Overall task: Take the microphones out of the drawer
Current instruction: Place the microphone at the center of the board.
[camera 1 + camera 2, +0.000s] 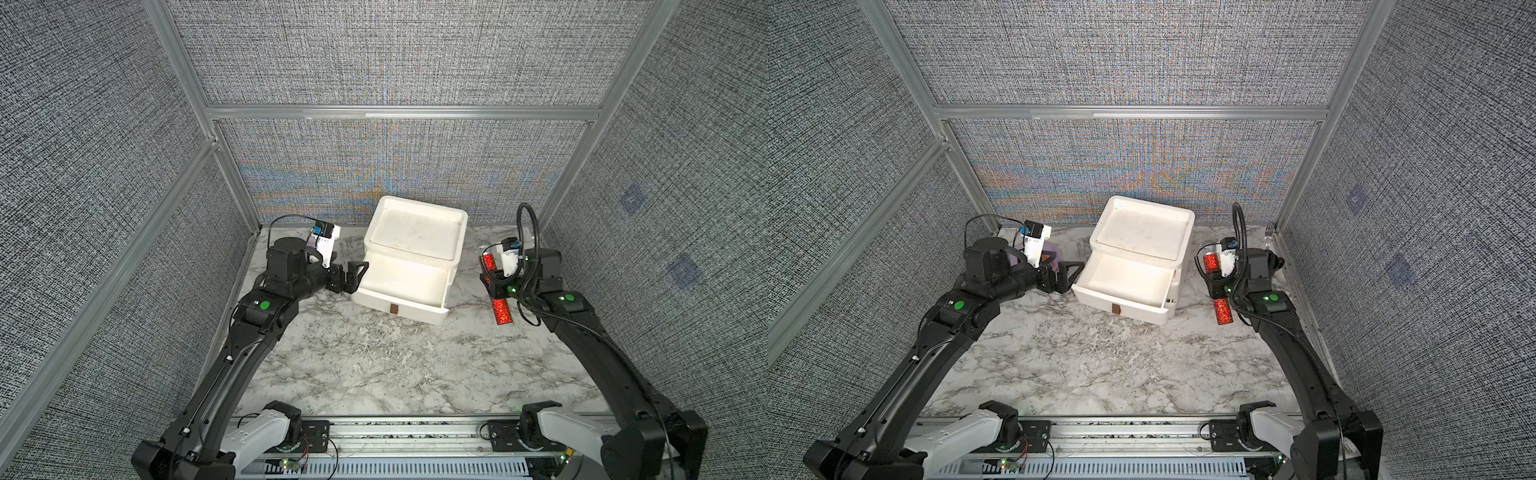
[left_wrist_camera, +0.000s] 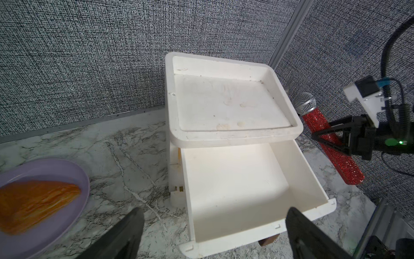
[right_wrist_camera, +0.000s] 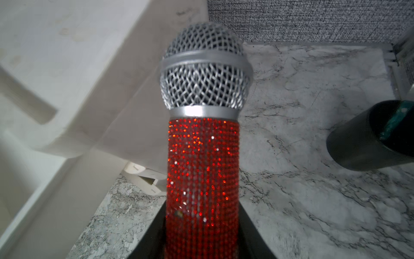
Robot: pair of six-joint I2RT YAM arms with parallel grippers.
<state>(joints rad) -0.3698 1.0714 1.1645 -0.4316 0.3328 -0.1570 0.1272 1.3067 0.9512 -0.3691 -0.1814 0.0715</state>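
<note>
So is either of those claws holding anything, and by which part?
The right gripper holds the red sparkly microphone around the middle of its handle, clear of the drawer. The left gripper is open and empty.

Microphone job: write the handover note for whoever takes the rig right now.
Left tool: open, empty, next to the open drawer.
Right tool: shut on the microphone, on the far side of the drawer from the left tool, outside it.
Done: drawer pulled out and empty; microphone out.
Left: probably lay the microphone on the table and let go. Its base does not touch yet.
</note>
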